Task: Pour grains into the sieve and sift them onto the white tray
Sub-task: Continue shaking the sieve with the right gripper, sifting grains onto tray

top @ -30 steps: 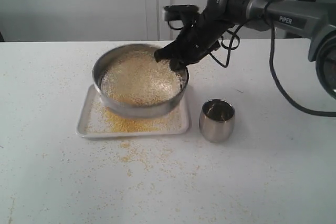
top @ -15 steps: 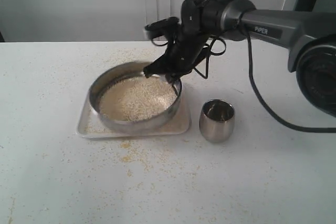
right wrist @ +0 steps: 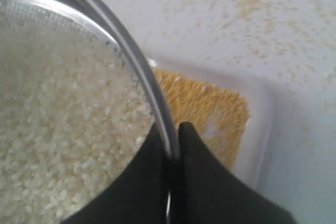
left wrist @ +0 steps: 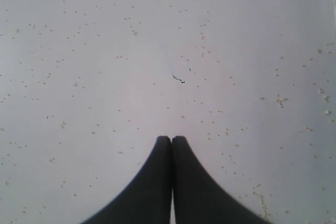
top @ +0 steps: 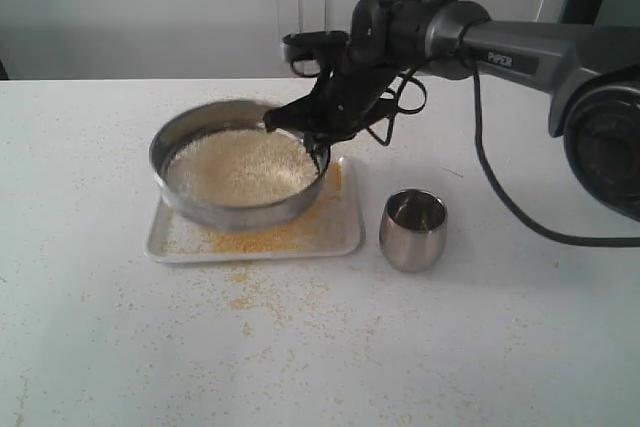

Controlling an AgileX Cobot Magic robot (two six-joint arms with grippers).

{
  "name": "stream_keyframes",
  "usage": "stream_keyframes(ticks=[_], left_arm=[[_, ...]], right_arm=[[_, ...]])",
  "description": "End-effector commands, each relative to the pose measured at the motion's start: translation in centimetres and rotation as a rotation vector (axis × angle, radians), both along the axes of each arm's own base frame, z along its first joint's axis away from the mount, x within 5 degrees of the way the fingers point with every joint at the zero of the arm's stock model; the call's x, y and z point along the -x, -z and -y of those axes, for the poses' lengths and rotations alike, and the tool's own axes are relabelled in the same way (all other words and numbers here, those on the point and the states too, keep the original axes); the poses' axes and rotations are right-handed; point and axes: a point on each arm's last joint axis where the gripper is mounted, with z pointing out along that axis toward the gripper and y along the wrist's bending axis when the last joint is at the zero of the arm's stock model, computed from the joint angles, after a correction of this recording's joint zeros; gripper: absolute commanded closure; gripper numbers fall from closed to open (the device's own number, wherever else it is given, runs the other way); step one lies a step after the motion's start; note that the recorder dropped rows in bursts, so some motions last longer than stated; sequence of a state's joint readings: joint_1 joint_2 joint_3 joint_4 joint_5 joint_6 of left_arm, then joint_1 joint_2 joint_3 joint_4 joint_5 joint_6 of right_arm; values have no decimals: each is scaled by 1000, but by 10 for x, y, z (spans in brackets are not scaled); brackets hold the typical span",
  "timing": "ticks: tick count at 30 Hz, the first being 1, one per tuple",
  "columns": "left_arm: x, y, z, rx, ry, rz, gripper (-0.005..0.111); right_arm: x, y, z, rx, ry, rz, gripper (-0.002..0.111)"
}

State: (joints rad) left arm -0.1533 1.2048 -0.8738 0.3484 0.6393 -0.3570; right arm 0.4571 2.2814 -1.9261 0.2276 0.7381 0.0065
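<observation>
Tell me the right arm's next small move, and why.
Probably a short shake of the sieve toward the cup, kept level above the tray. The right end effector is shut on the sieve's rim, and the sieve hangs off-centre toward the tray's left. Grains fill the mesh, and yellow granules already lie on the tray and the table.

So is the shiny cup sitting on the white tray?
No, the steel cup stands on the table, beside the white tray.
</observation>
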Motion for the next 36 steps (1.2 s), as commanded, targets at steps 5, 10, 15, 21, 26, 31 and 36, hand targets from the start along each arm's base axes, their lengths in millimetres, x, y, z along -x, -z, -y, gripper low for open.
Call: stream_keyframes(ticks=[5,10,15,21,26,31,36], left_arm=[[3,1,-1,1,-9,-7,107],[3,1,-1,1,-9,-7,107],[3,1,-1,1,-9,-7,107],[3,1,-1,1,-9,-7,107],[3,1,-1,1,-9,-7,107],[3,1,-1,1,-9,-7,107],[3,1,-1,1,-9,-7,107]], right_arm=[[2,-19,-6,85,-213,147,108],[-6,-19,-1,-31,-16,104,108],[-9,-17,13,160,-44,146,108],[12,-17,-11,213,-500,164,108],[-11,-20,13,-14,62,66,108],[-18,-24,30,-29,177,52,108],[6,-20,7,165,-431,107,108]])
